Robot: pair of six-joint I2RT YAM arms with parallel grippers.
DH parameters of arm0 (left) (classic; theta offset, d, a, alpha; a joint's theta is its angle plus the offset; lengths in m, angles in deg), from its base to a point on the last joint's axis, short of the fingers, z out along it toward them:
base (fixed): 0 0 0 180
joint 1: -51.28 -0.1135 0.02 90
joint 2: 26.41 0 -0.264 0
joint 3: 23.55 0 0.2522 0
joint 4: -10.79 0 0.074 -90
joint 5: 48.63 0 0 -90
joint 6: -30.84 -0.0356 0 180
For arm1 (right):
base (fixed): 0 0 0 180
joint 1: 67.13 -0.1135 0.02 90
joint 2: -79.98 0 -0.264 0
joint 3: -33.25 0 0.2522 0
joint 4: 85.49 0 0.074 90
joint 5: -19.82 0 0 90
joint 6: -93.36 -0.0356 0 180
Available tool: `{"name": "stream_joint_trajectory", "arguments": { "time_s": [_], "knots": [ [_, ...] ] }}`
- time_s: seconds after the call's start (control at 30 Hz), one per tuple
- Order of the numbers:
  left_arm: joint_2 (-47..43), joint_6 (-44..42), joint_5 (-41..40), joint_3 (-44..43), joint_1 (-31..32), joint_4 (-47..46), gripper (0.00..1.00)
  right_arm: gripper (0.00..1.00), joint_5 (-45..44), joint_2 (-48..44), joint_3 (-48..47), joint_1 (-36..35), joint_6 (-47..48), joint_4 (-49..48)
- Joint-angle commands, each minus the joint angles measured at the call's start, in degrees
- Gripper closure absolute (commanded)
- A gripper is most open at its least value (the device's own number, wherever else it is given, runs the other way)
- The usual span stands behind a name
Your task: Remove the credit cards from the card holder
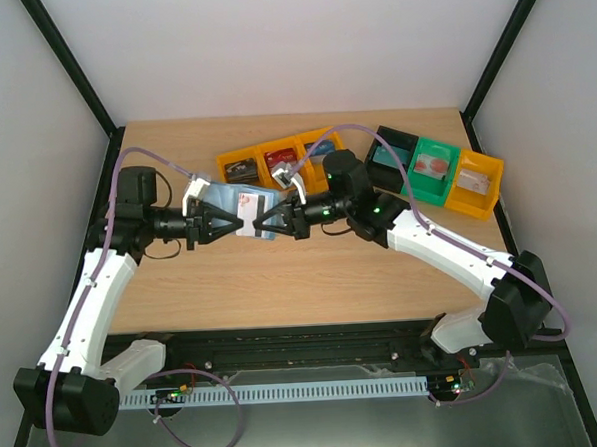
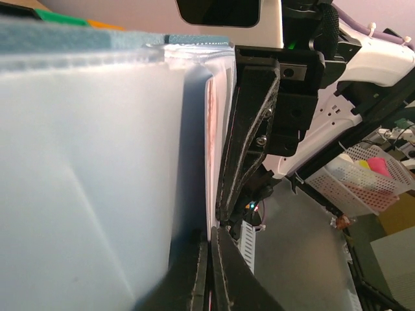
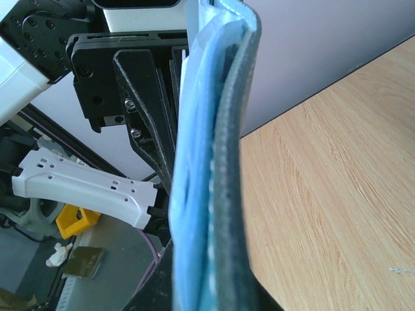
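The teal-blue card holder hangs in the air above the table's middle, held between both grippers. My right gripper is shut on the holder's right edge; the right wrist view shows its grey-teal cover and blue sleeves edge-on between my right gripper fingers. My left gripper is shut on a thin white-and-red credit card that sticks out of the holder's pale sleeves. In the left wrist view my left gripper pinches that card's edge, tip to tip with the right gripper's fingers.
A row of orange-yellow bins stands behind the grippers, with small flat items inside. A black bin, a green bin and a yellow bin stand at the back right. The wooden table lies below.
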Motion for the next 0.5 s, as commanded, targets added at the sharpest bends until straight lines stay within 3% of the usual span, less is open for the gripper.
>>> {"name": "stream_joint_trajectory", "arguments": {
  "time_s": [0.0,0.13,0.33,0.4,0.47],
  "knots": [
    [-0.8,-0.29,2.52,-0.09,-0.73,-0.11,0.98,0.98,0.34,-2.12,-0.73,0.84,2.16,-0.77],
    [-0.96,-0.52,2.13,-0.46,-1.52,0.02,0.98,0.88,-0.39,-2.28,-0.47,1.57,3.6,0.87],
    [-0.86,-0.24,1.6,-0.61,-1.97,-0.3,0.98,0.85,-0.35,-2.6,0.05,2.19,3.32,0.99],
    [-0.82,-0.53,1.52,-0.45,-2.01,-0.33,0.98,0.85,-0.49,-3.01,0.43,2.21,3.6,0.9],
    [-0.75,-0.42,1.23,-0.41,-2.06,-0.36,0.98,0.94,-0.66,-3.18,0.71,2.29,3.55,0.78]
  ]
}}
